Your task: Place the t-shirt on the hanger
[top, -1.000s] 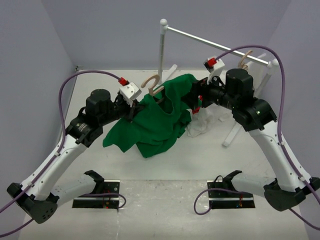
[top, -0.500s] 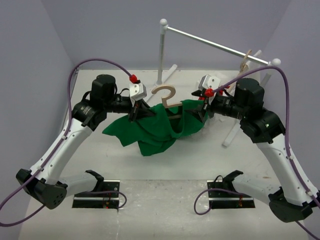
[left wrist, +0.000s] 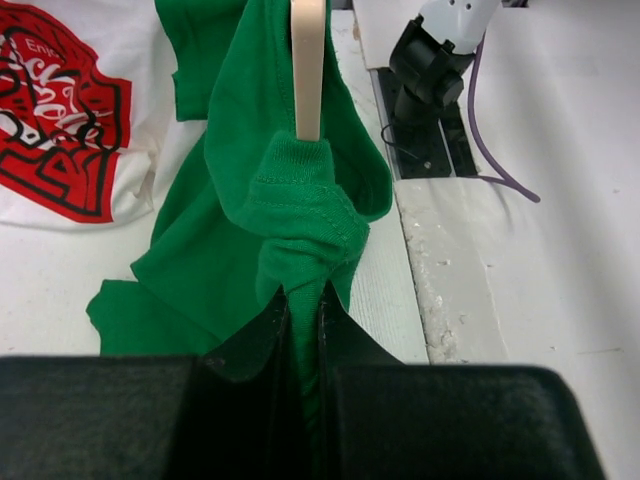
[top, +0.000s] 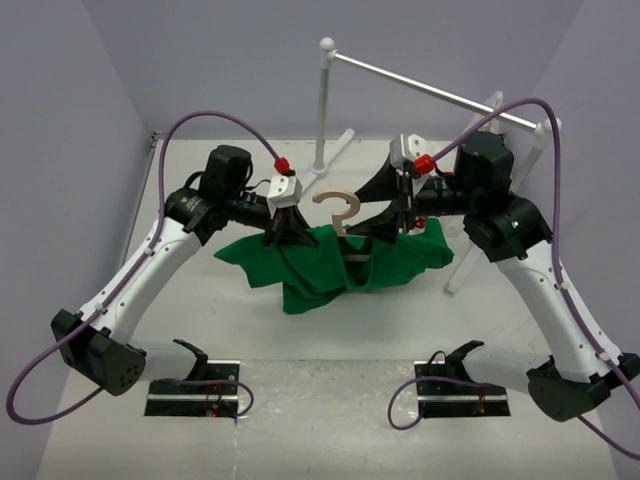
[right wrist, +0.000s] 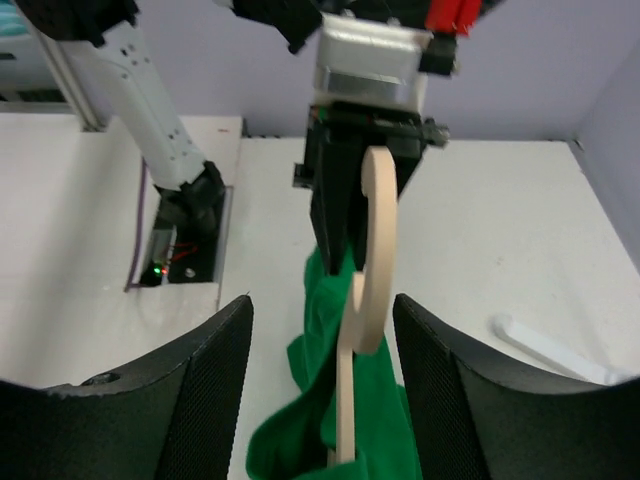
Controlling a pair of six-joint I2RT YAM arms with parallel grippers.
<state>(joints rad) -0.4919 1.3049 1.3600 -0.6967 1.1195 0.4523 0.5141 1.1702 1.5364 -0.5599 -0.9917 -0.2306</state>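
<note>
Left end effector clamps the t-shirt at its shoulder, right end effector gapes open around the hanger at 12 o'clock; you've just lifted and spread it along the hanger, so seating looks nearly done.

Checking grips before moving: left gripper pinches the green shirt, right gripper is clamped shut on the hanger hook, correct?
No: the right gripper is wide open around the hanger hook, not clamped on it, as the right wrist view shows. The left gripper does pinch the green shirt.

Open tabletop nearside of the hanger; rack rail behind
</note>
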